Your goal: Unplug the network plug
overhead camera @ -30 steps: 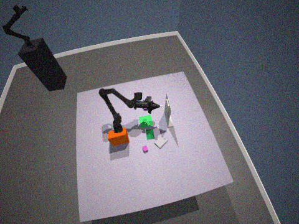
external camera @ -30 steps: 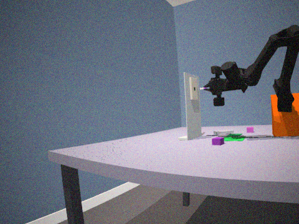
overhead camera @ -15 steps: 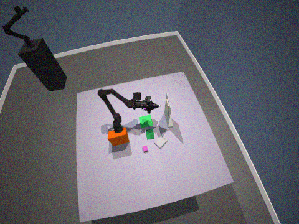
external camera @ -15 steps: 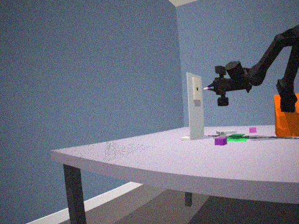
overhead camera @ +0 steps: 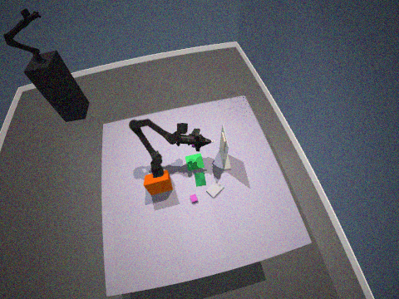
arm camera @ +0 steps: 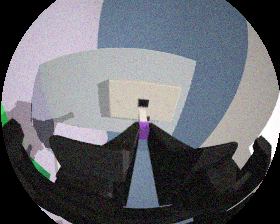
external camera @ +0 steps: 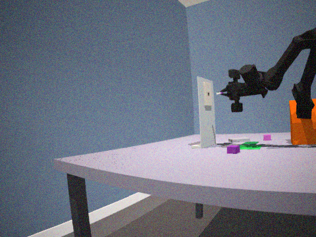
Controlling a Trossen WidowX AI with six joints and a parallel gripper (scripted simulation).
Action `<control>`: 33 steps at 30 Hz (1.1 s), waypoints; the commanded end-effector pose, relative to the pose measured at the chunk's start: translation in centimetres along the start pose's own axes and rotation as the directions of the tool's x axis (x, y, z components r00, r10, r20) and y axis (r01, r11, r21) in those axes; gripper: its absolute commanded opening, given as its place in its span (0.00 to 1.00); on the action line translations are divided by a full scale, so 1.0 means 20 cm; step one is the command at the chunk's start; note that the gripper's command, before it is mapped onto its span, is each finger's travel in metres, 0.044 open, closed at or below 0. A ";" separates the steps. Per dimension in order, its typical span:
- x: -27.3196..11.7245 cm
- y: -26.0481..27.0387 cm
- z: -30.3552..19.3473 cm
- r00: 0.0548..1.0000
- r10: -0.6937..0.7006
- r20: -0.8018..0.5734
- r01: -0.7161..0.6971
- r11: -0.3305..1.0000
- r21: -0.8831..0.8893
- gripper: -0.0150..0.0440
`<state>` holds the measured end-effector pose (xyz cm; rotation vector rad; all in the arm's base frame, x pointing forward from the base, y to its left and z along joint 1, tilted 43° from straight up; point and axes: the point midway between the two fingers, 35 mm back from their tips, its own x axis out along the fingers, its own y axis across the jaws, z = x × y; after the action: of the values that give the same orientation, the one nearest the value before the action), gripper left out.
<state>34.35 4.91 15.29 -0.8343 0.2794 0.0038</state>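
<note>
The upright white panel point(overhead camera: 223, 151) point(external camera: 205, 122) point(arm camera: 69, 91) stands on the table, with a small dark socket point(external camera: 208, 94) point(arm camera: 143, 102) in its cream faceplate. My gripper point(overhead camera: 209, 139) point(external camera: 224, 92) point(arm camera: 143, 126) is level with the socket, a short gap in front of it. It is shut on the small purple plug point(external camera: 220, 93) point(arm camera: 145, 128), whose pale tip points at the socket. The plug is clear of the panel. The green marked square point(overhead camera: 194, 162) point(external camera: 250, 146) lies on the table below the arm, between the panel and the orange base point(overhead camera: 158, 183) point(external camera: 301, 126).
A purple cube point(external camera: 233, 149) and a pink cube point(overhead camera: 194, 198) point(external camera: 266, 137) lie near the green patch. A flat white slab point(overhead camera: 214, 189) point(external camera: 239, 140) lies beside the panel's foot. A dark tower point(overhead camera: 56, 84) with a small arm stands off the table at far left.
</note>
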 end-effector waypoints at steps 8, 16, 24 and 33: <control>-0.02 -0.10 -0.03 1.000 0.000 -0.003 0.000 1.000 0.000 0.25; -0.06 -0.21 -0.06 1.000 0.000 -0.005 0.000 1.000 0.000 0.25; -0.10 -0.30 -0.10 1.000 -0.002 -0.006 0.002 1.000 0.000 0.25; -0.07 -0.08 -0.12 0.980 0.190 0.055 -0.182 0.976 -0.123 0.25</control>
<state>32.82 1.41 16.98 -0.8910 0.2842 0.1412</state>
